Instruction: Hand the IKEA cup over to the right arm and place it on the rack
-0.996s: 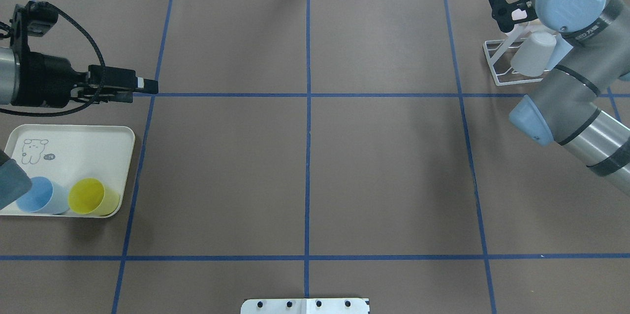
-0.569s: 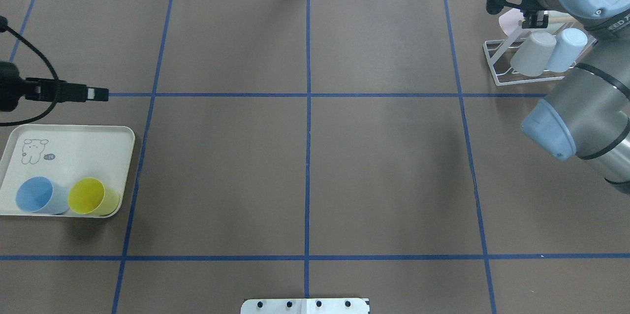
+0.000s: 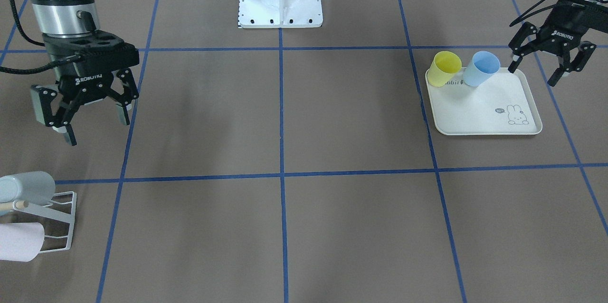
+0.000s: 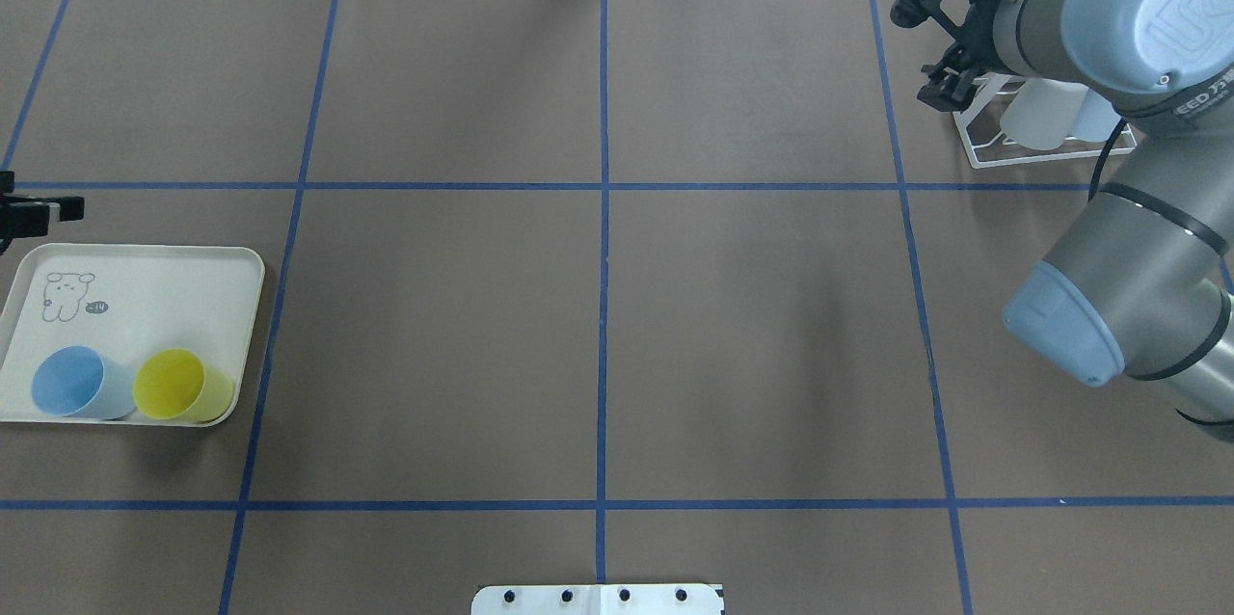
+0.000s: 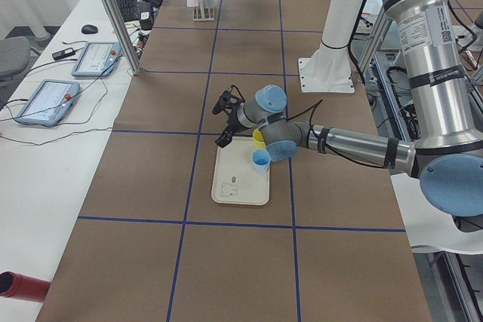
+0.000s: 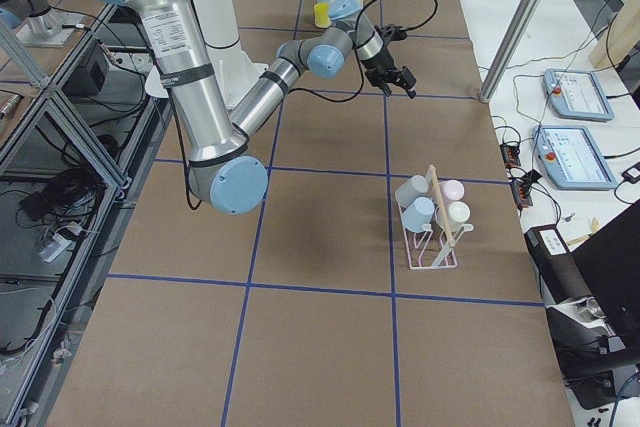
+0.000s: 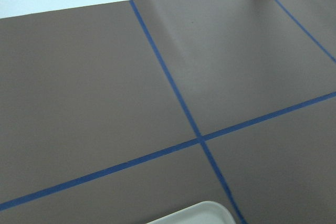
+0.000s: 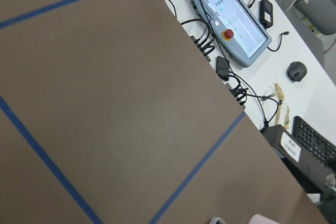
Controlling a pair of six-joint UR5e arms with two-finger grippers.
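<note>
The right gripper hung clear of the rack, its jaws spread wide and empty, while four pale cups sat on the rack's prongs. The left gripper hovered by a corner of the tray, jaws likewise wide and empty. On the tray the yellow cup and the blue cup stood side by side.

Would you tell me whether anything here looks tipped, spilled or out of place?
Nothing stands out. The blue cup and yellow cup stand upright on the tray; four cups hang on the rack; left gripper and right gripper are open, empty.
</note>
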